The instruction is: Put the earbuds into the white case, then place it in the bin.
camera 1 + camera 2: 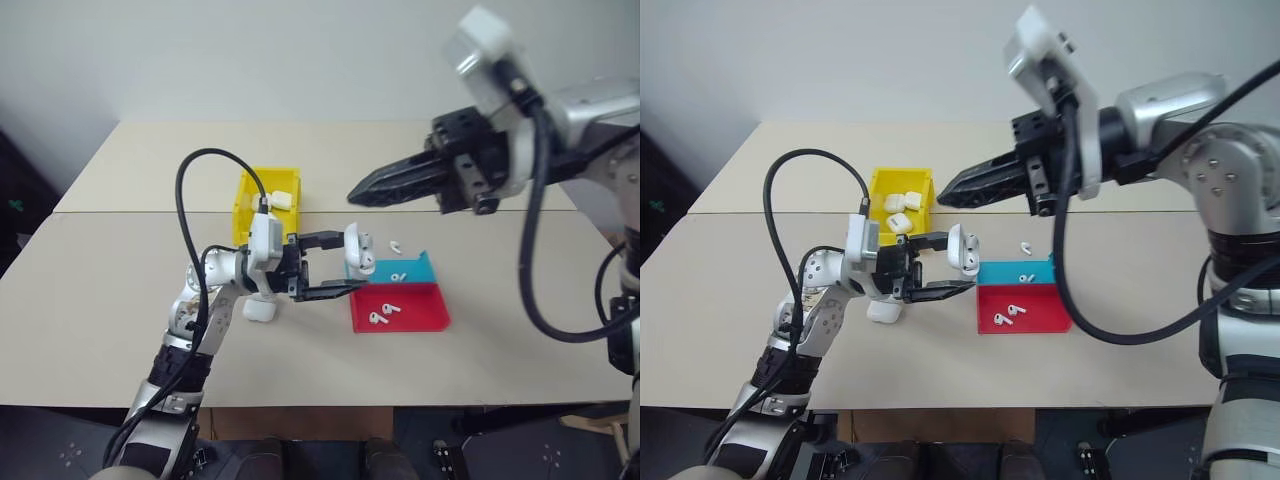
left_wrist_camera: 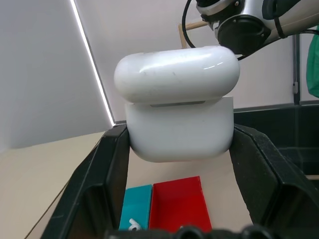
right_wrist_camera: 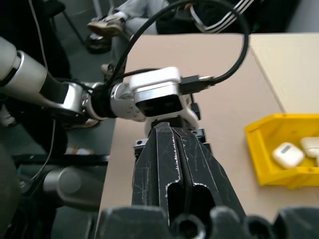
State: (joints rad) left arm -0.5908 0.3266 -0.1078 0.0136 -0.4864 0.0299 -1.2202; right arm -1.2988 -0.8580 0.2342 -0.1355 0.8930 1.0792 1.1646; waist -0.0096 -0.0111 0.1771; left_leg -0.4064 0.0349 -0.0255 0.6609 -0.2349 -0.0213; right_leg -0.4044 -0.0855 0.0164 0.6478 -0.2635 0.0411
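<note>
**Over the middle of the table: case in the grip, trays loaded**

Above the table [image 1: 90,330] centre, the left gripper [image 1: 335,264] clamps the white case [image 2: 178,112], lid wide open. The right gripper [image 1: 362,190] hangs higher up with its fingers pressed together, holding nothing. Toward the far edge, the bin [image 1: 885,185] has several white cases inside. The blue tray [image 1: 425,268] holds an earbud, the red tray [image 1: 420,315] holds earbuds [image 1: 383,315], and one more sits loose on the table beside them.

Glossy white plastic case [image 2: 178,102]
</note>
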